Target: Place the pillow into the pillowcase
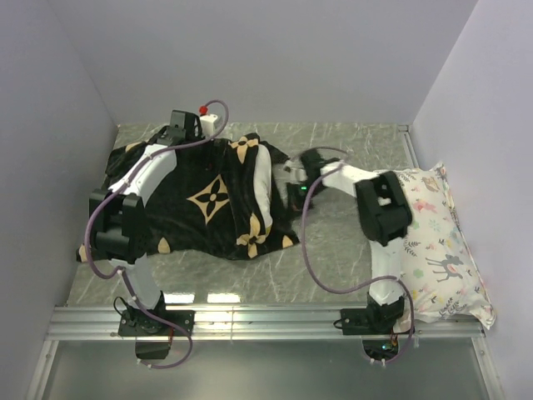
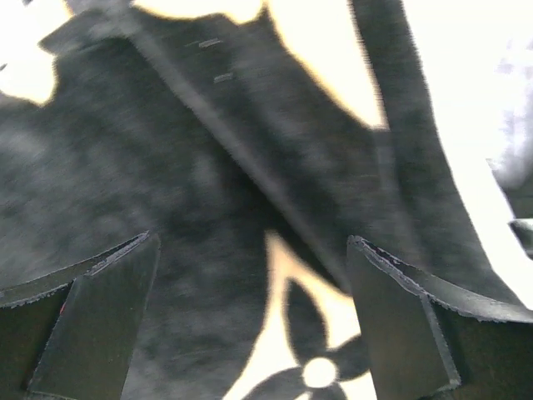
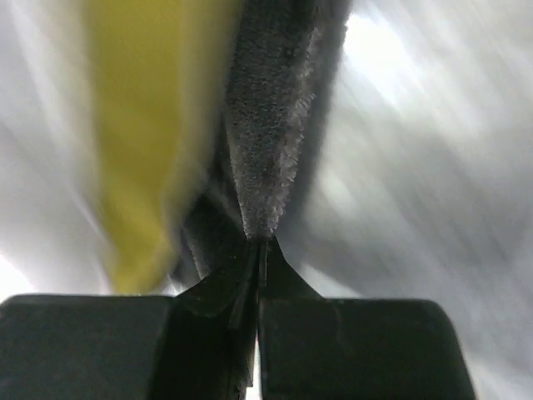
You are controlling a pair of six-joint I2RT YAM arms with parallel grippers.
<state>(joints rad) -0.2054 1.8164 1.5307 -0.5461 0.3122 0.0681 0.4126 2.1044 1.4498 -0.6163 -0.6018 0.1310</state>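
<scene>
Top external: the pillowcase (image 1: 208, 200) lies bunched on the left half of the table (image 1: 333, 250), and the left arm reaches across it toward the middle of its far side. Left wrist cam: the left gripper (image 2: 251, 242) is released, jaws spread wide. Black plush with a tan flower sits directly under the gap. I can't tell if the fingers (image 2: 92, 325) touch the fabric.

The pillow (image 1: 265, 175) shows as a white strip at the case's right edge, mostly under the black fabric. How far in it sits is hidden.

The right arm comes in from the right to that same edge. Right wrist cam: the right gripper (image 3: 260, 250) is clenched on a thin fold of the black plush, which stands straight up from the fingertips. The pillow's yellow band (image 3: 133, 150) runs just left of the pinched fold, outside the jaws. The rest of that view is blurred white.

Far right of the table: a deer-print pillow (image 1: 437, 242), apart from both grippers.
</scene>
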